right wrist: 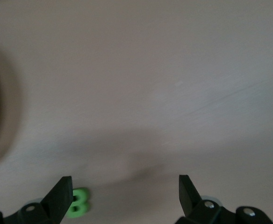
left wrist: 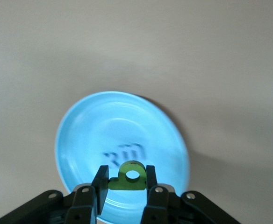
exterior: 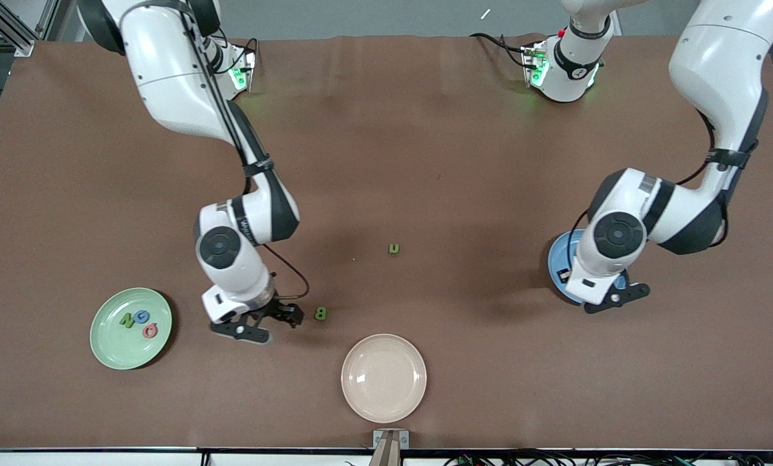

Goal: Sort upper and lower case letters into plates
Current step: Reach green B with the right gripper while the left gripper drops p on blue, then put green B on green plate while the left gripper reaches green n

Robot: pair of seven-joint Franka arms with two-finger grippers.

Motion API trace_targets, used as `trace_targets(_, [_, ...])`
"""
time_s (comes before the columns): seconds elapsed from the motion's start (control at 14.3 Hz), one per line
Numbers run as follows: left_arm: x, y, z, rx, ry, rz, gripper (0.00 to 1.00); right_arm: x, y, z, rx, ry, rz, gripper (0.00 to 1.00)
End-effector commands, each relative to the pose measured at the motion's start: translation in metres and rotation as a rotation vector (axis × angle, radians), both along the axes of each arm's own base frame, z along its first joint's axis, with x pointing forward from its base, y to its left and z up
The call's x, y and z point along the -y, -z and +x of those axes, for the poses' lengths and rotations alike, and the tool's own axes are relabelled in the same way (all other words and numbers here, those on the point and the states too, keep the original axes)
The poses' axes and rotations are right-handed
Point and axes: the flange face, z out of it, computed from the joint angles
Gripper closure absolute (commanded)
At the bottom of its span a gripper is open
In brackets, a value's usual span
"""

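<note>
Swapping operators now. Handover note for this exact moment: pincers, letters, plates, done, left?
Left pincer: shut on a green letter, held over the blue plate; not yet released. Something dark, unreadable, already lies in that plate.
Right pincer: open, low over the table beside the green B.
Done: three letters, green, blue and pink, in the green plate.
Left: drop the held letter, pick the B, then the green u at mid-table. The cream plate holds nothing.
</note>
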Motion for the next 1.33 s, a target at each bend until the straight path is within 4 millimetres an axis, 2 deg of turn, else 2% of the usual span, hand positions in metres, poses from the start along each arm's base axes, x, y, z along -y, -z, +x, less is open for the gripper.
trace_targets(0.0, [-0.003,0.019,-0.008,-0.031,-0.002,-0.007,0.97,-0.027,0.017,0.008,0.02,0.046,0.016,0.0])
trace_targets(0.14, [-0.022,0.037,-0.006,-0.053,-0.051,-0.028,0.9,-0.039,0.027,0.004,0.015,0.054,0.016,0.01])
trace_targets(0.28, [-0.037,0.048,-0.003,-0.052,-0.087,-0.058,0.79,-0.049,0.037,-0.002,0.016,0.055,0.016,0.06])
trace_targets(0.35, [-0.038,0.047,-0.003,-0.05,-0.088,-0.06,0.66,-0.053,0.041,-0.003,0.028,0.053,0.023,0.1])
trace_targets(0.49, [-0.036,0.041,0.001,-0.037,-0.089,-0.061,0.04,-0.062,0.046,-0.008,0.034,0.04,0.024,0.18])
trace_targets(0.63, [-0.033,0.031,0.007,-0.031,-0.121,-0.099,0.0,-0.066,0.05,-0.01,0.031,0.035,0.022,0.26])
trace_targets(0.77, [-0.022,0.007,0.018,-0.024,-0.181,-0.187,0.0,-0.067,0.052,-0.012,0.029,0.036,0.02,0.35])
trace_targets(0.84, [0.001,-0.004,0.015,-0.03,-0.167,-0.22,0.0,-0.067,0.053,-0.012,0.027,0.035,0.02,0.42])
trace_targets(0.91, [0.035,-0.018,0.009,-0.027,-0.131,-0.252,0.0,-0.067,0.053,-0.012,0.027,0.035,0.02,0.49])
trace_targets(0.98, [0.059,-0.026,0.004,-0.023,-0.099,-0.272,0.0,-0.068,0.054,-0.013,0.026,0.033,0.018,0.58])
trace_targets(1.19, [0.13,-0.042,-0.007,-0.003,-0.016,-0.298,0.02,-0.068,0.054,-0.013,0.025,0.033,0.017,0.89])
trace_targets(1.26, [0.147,-0.044,-0.01,0.004,-0.024,-0.301,0.04,-0.067,0.054,-0.013,0.025,0.03,0.014,0.98])
